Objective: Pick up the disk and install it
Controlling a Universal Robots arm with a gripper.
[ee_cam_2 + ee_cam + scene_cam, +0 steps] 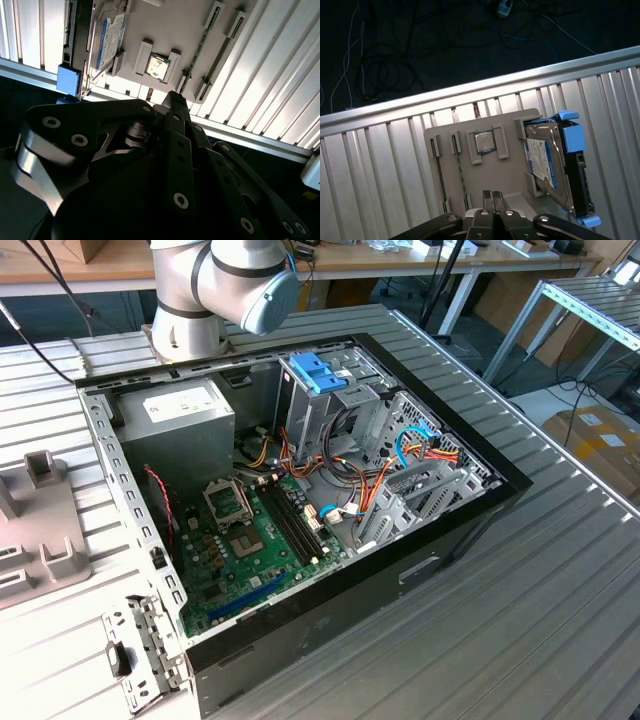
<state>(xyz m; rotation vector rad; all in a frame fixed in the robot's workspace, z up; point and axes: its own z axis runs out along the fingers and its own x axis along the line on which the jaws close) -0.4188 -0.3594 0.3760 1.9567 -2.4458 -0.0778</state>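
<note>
Exterior view: the arm (215, 285) stands at eleven o'clock of the open computer case (450, 530), with its blue-capped joint turned toward the case.

Second wrist view: the gripper (175, 97) points down over a grey fixture plate (185, 30), fingers together and holding nothing. The disk (107, 40) stands on edge in a slot of that plate, apart from the gripper.

First wrist view: the disk (547, 162), with blue tabs (572, 136) at its edge, sits beside a processor chip (484, 142). The gripper (493, 196) hangs clear of both.
</note>
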